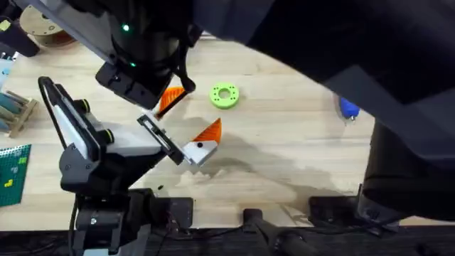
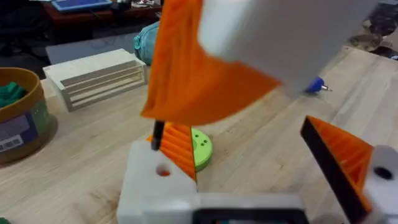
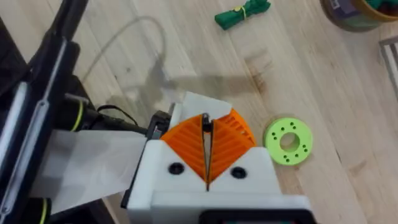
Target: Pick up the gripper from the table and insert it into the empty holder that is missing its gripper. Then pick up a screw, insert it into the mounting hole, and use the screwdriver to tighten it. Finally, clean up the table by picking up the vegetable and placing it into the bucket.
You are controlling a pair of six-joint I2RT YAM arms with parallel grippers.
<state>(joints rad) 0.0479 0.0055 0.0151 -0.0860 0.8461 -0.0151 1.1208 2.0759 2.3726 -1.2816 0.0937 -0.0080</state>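
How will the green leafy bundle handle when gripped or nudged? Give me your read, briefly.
The vegetable looks like a soft bundle cinched by a yellow tie, so it probably flexes rather than staying stiff. Small and slender, it is likely light. Lying flat on the table, unevenly shaped, it should slide, not roll.

A light wooden plank surface [image 1: 284,156] runs wide across the scene, its grain and seams plain under even light, with soft shadows falling across the middle. Beyond its far edge the room turns dim: a dark red shelf [image 2: 74,12] carries a blue tray [image 2: 81,4] among dark clutter.
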